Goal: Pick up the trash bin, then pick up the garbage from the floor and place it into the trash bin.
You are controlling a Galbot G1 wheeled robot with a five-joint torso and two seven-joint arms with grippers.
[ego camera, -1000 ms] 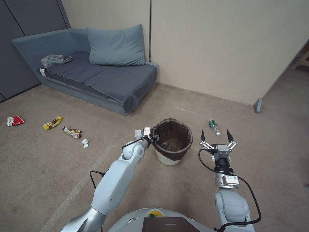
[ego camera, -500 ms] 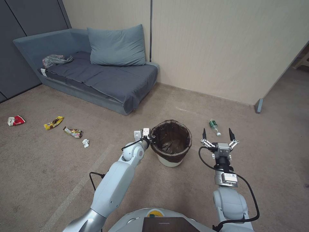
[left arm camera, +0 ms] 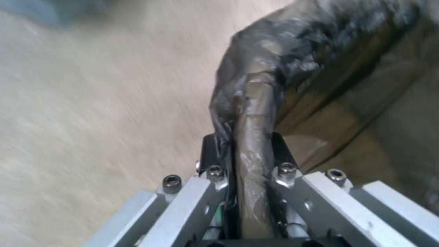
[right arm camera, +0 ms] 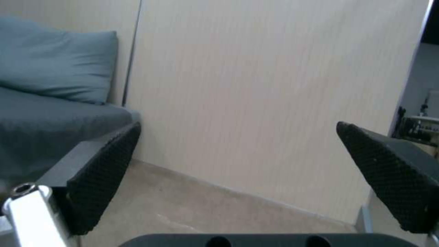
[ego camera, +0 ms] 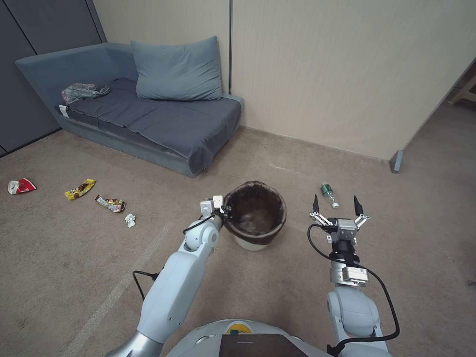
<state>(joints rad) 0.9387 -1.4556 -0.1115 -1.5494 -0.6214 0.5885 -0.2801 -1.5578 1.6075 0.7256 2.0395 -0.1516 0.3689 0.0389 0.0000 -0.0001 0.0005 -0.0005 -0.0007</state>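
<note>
Left pincer (ego camera: 221, 212) pinching near-left rim of trash bin (ego camera: 254, 214), bag-lined lip between fingers (left arm camera: 214, 161); bin on floor (ego camera: 74, 258) at centre. Right pincer (ego camera: 336, 204) spread, empty; green bottle (ego camera: 328, 194) just beyond it, slightly left, nearest litter to right arm

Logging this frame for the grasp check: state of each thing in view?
Left gripper: jaws shut on the bin's rim.
Right gripper: jaws open, empty, in the air.
Bin: upright, bag over its rim.
Green bottle: lying on the carpet.
Wrappers: on the carpet.
Tissue: crumpled, on the carpet.
</note>
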